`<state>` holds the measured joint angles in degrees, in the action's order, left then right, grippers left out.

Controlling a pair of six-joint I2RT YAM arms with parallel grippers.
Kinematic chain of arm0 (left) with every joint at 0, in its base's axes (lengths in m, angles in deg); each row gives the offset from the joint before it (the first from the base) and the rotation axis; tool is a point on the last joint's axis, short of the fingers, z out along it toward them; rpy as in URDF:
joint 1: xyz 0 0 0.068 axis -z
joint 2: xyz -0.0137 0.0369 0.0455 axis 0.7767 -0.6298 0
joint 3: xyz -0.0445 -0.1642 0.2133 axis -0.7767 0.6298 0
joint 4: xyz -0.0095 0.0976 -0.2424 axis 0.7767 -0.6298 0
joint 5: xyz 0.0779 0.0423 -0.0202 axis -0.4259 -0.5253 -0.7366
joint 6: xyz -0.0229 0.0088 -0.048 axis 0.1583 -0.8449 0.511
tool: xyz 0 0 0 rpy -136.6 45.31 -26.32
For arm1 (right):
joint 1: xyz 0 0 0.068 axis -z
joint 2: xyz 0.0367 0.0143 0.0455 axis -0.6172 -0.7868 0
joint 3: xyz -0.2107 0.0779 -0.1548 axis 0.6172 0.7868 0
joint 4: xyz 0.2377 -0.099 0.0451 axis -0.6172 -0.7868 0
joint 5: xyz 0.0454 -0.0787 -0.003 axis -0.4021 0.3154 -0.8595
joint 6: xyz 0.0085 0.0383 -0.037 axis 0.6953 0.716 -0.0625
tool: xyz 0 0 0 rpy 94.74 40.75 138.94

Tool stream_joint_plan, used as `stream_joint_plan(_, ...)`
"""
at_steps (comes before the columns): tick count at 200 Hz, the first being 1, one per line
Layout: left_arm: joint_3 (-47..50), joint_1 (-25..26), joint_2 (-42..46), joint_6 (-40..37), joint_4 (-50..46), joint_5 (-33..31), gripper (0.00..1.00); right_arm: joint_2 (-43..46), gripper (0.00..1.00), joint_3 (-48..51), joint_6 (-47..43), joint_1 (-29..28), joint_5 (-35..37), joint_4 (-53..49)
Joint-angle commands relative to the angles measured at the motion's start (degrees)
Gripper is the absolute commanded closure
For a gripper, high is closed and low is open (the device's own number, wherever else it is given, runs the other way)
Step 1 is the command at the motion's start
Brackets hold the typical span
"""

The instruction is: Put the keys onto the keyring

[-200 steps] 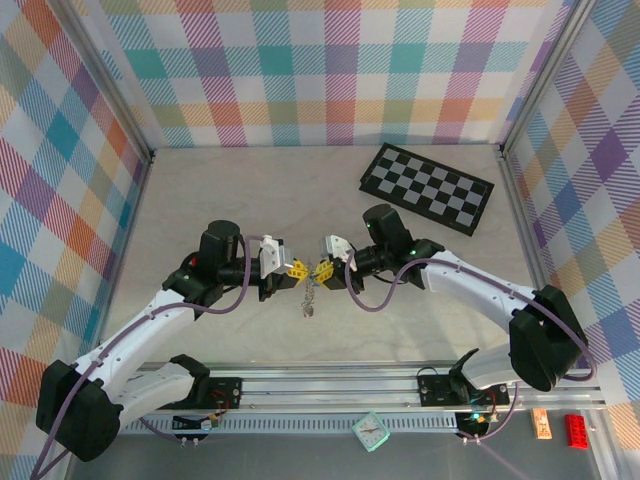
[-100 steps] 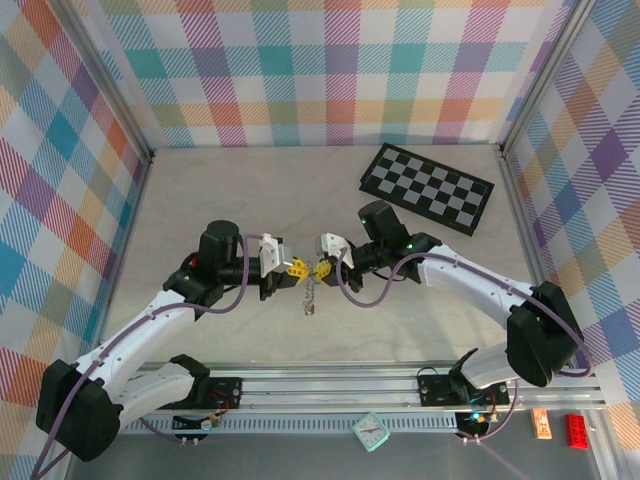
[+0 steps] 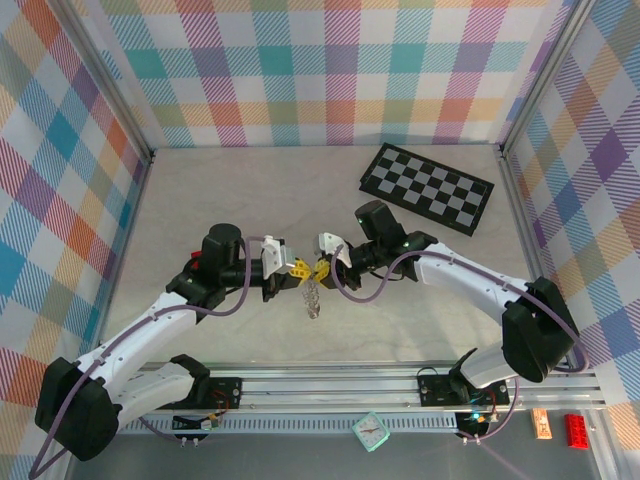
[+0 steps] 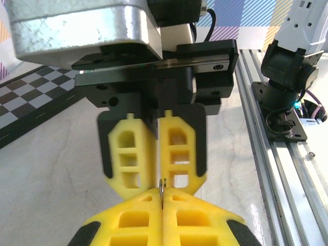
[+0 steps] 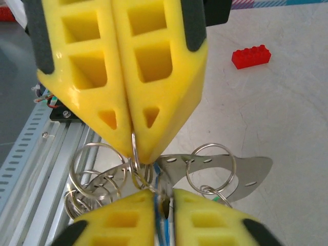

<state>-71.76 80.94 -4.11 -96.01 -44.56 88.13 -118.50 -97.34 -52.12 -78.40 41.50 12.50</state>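
- left gripper (image 3: pixel 298 268) clamped on keyring (image 3: pixel 312 298), which hangs just below the tips.
- right gripper (image 3: pixel 322 268) nose-to-nose with it, jaws a crack apart.
- chequered board (image 3: pixel 427 188) well beyond right gripper; open bench (image 3: pixel 230 190) around both.

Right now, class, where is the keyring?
In top view the keyring hangs above the table where the left gripper and right gripper meet tip to tip, its wire pinched by the left one.

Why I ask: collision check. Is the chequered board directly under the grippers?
No, the board lies back and to the right, apart from the left gripper and right gripper.
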Motion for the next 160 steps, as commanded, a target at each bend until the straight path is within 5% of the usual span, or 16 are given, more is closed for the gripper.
stream_joint_plan(1, -0.2, 0.8, 0.7, -2.1, 1.0, 0.4, 1.0, 3.2, 0.77, -0.2, 0.6, 1.2, -1.9, -0.7)
stream_joint_plan(160, 2.5, 0.8, 0.6, 4.7, 10.3, 1.1, 1.0, 4.1, 0.7, 6.1, 9.7, 1.7, -7.4, 13.9)
